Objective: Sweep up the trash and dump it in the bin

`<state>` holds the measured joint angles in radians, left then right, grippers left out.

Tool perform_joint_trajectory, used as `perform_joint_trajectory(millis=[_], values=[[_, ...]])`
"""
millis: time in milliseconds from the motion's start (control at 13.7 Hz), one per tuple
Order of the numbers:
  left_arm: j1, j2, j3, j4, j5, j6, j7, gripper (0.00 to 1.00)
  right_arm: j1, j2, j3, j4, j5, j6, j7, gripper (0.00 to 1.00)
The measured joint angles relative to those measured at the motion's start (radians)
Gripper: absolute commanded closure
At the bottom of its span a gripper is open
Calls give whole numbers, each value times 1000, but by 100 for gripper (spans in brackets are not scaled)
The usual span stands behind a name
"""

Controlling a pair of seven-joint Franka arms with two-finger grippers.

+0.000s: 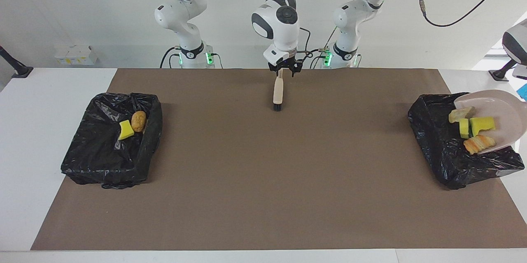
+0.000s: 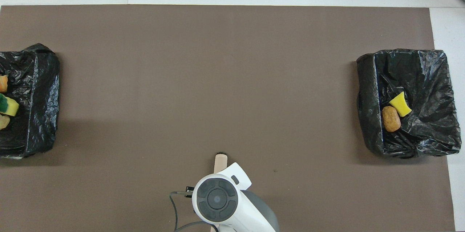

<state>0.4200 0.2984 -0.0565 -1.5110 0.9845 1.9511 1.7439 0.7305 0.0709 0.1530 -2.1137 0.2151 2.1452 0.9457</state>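
My left gripper (image 1: 519, 65) shows only at the view's edge, holding the beige dustpan (image 1: 504, 108) tilted over the black-bagged bin (image 1: 436, 139) at the left arm's end. On the pan's lip lie a pale lump (image 1: 461, 114), two yellow sponge chunks (image 1: 482, 124) and an orange roll (image 1: 479, 143). My right gripper (image 1: 281, 71) is opening around the handle end of the brush (image 1: 278, 90), whose bristles touch the brown mat close to the robots. The other bin (image 1: 103, 160) holds a yellow sponge chunk (image 1: 125, 130) and a brown roll (image 1: 138, 121).
The brown mat (image 1: 263, 180) covers most of the white table. A small white box (image 1: 74, 54) sits off the mat, toward the right arm's end. In the overhead view the right arm's wrist (image 2: 217, 198) hides most of the brush (image 2: 220, 161).
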Motion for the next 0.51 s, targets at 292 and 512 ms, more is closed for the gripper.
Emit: perform_joint_trajectory(millis=[292, 512], values=[[-11, -76, 0, -13, 89, 0, -10, 100, -139, -153, -7, 21, -2, -103, -15, 0], [-12, -132, -2, -15, 97, 0, -8, 100, -281, -270, -13, 35, -4, -184, -119, 0]])
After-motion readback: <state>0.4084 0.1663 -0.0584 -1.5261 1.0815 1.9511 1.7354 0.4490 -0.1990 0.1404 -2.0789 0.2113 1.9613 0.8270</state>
